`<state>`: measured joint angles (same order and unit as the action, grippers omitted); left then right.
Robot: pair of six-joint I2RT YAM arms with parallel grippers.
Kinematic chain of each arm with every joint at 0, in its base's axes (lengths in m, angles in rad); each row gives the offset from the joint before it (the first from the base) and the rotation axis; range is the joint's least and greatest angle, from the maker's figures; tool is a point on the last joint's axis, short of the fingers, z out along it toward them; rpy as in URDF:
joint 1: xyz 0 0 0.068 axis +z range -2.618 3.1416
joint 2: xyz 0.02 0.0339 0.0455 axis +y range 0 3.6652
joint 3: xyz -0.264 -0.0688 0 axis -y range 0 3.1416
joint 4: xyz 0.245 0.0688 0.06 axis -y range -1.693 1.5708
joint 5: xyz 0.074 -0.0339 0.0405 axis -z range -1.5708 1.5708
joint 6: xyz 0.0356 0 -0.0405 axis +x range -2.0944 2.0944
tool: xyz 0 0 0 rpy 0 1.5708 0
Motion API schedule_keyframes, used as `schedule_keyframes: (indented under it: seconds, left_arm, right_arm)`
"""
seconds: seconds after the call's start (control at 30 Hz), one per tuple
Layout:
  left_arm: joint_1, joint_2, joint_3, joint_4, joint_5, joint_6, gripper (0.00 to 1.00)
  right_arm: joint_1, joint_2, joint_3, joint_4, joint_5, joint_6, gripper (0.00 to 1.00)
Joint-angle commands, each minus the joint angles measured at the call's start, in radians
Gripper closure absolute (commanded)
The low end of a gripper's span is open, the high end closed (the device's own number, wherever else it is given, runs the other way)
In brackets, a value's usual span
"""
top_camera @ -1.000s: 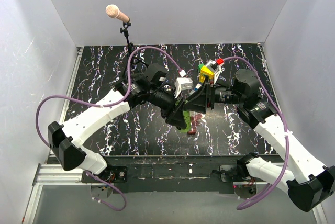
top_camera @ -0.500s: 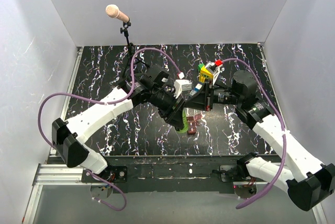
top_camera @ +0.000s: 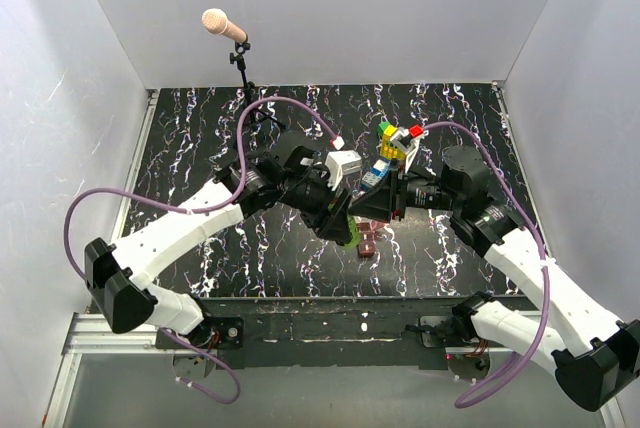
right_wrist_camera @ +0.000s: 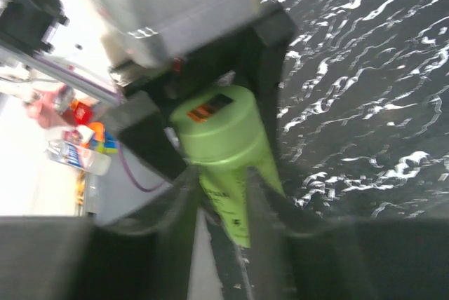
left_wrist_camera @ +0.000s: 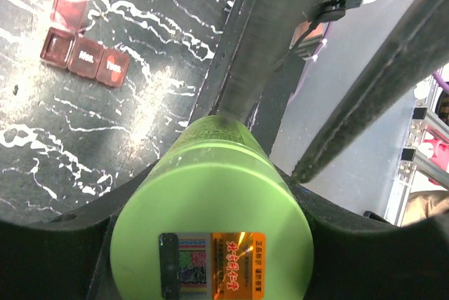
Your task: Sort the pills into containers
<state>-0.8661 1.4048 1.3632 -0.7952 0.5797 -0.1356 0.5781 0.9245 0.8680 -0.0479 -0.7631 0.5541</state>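
Observation:
The green bottle [left_wrist_camera: 210, 195] lies crosswise between the two arms, above the dark marbled table. My left gripper [top_camera: 343, 227] is shut on its sticker end [right_wrist_camera: 210, 107]. My right gripper [right_wrist_camera: 223, 182] comes in from the right and is partly open close to the bottle. Only a sliver of the green bottle [top_camera: 351, 237] shows in the top view. The dark red-brown box [top_camera: 367, 241] sits on the table just below and right of the grippers. In the left wrist view the box [left_wrist_camera: 84, 58] has one flap lid raised. No pills show.
A yellow-and-blue toy brick stack [top_camera: 395, 140] stands behind the right gripper. A microphone [top_camera: 224, 25] on a small stand is at the back left. White walls close in the table [top_camera: 200, 138] on three sides.
The right gripper's fingers have narrowed near the green bottle. Both wrists have come down a little over the box.

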Motion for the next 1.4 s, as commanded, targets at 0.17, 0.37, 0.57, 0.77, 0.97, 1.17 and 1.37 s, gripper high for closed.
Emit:
schedule_keyframes:
  seconds: [0.17,0.37,0.57,0.77,0.97,1.17,1.37]
  left_arm:
    - [-0.021,-0.136,-0.023,0.059,0.023,0.013,1.0]
    - [-0.021,-0.153,0.019,0.057,0.202,0.085,1.0]
    - [-0.021,-0.119,0.089,0.071,0.293,0.099,1.0]
    - [-0.021,-0.087,0.134,0.099,0.29,0.094,1.0]
    - [-0.021,-0.064,0.139,0.099,0.284,0.091,1.0]
    - [-0.021,-0.076,0.139,0.105,0.238,0.085,1.0]
    - [-0.021,-0.128,0.111,0.16,0.212,0.06,1.0]
  right_arm:
    - [-0.003,-0.064,-0.047,-0.06,-0.022,-0.128,0.16]
    - [-0.004,-0.069,-0.064,0.006,-0.235,-0.143,0.11]
    - [-0.003,-0.058,-0.049,0.037,-0.332,-0.123,0.07]
    - [0.006,-0.021,-0.06,0.135,-0.357,-0.06,0.07]
    - [0.009,-0.003,-0.063,0.244,-0.369,0.05,0.12]
    - [0.028,0.046,-0.055,0.263,-0.421,0.064,0.49]
    - [0.031,0.014,-0.07,0.287,-0.469,0.066,0.33]
